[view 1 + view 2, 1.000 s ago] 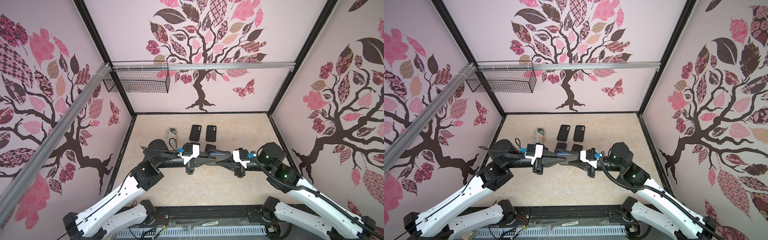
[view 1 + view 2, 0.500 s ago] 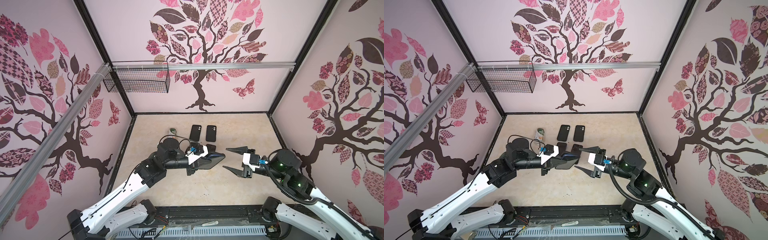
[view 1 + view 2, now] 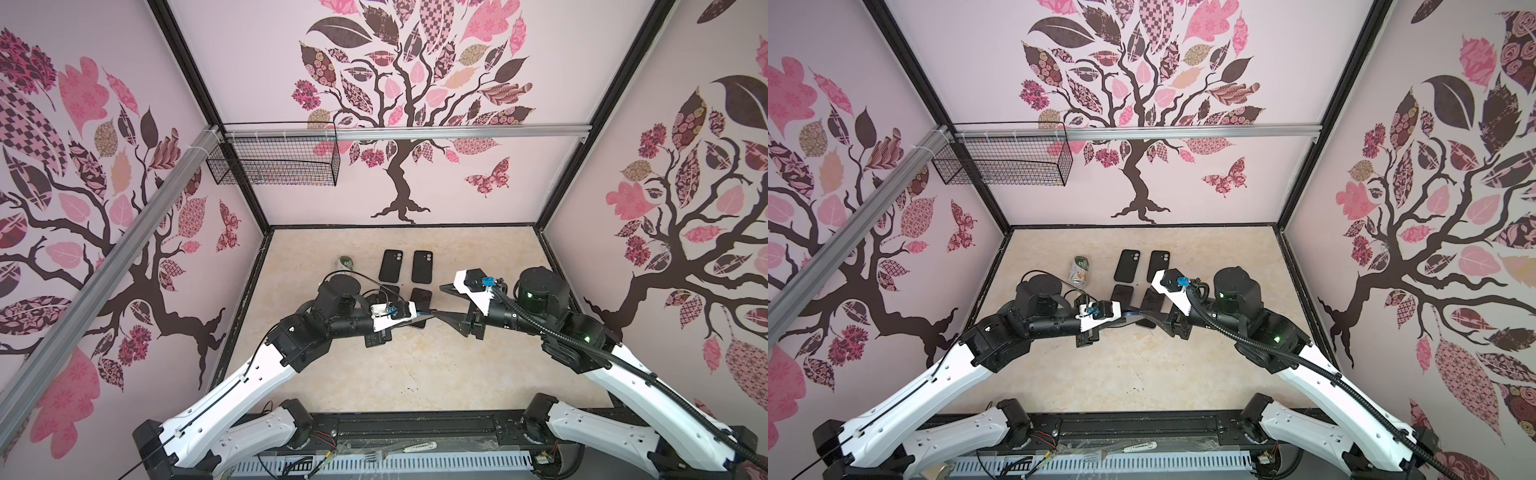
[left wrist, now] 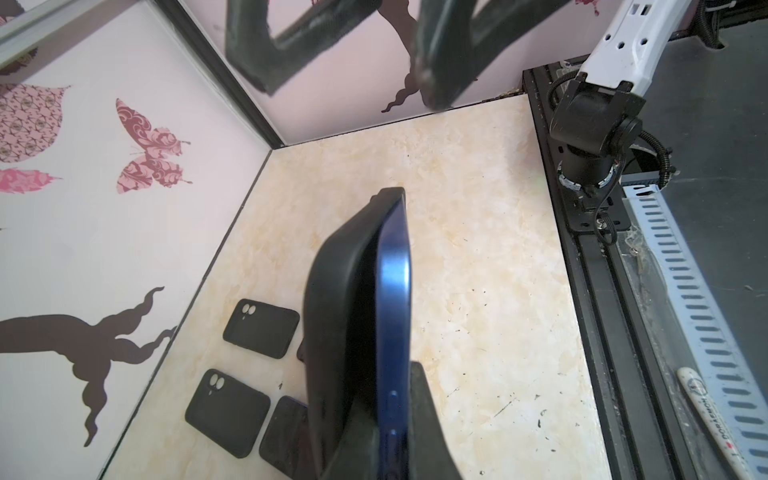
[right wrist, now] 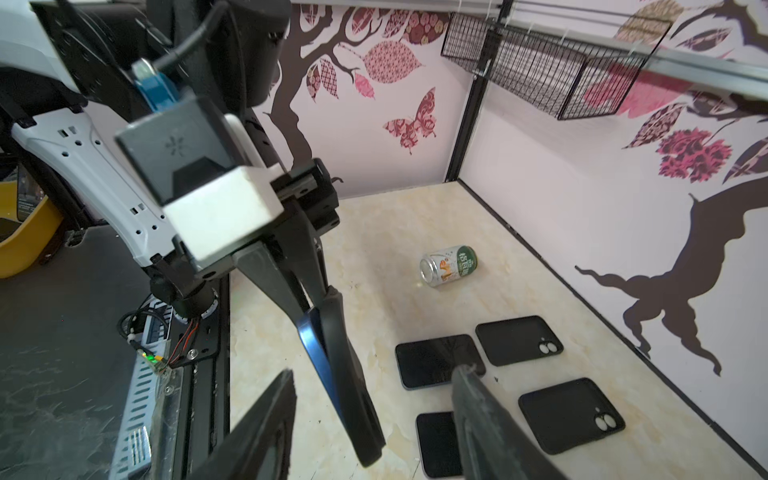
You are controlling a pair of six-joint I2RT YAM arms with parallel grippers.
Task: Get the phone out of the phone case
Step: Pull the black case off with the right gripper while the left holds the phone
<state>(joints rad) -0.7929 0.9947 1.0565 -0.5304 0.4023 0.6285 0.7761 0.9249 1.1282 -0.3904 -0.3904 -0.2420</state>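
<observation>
A blue phone [image 4: 392, 291] stands on edge in my left gripper [image 4: 390, 415], which is shut on its lower end. Its black phone case [image 4: 340, 291] is peeled away from the phone along one long side and still hangs on it. In both top views the left gripper [image 3: 419, 318] holds it above the table's middle. My right gripper [image 5: 374, 370] is open. Its two fingers [image 5: 266, 415] flank the free end of the phone [image 5: 316, 353] and case [image 5: 353, 382] without touching them. In a top view the right gripper [image 3: 444, 302] faces the left one.
Two empty black cases [image 3: 390, 266] [image 3: 422, 267] lie at the back of the table, with two bare phones [image 3: 420, 297] [image 5: 438, 442] in front of them. A drink can [image 3: 344, 264] lies on its side to their left. A wire basket [image 3: 274, 162] hangs on the back wall.
A second ago both grippers met at the phone with the right one shut. The right gripper opened and drew back, and has now come in again with open jaws round the phone's free end.
</observation>
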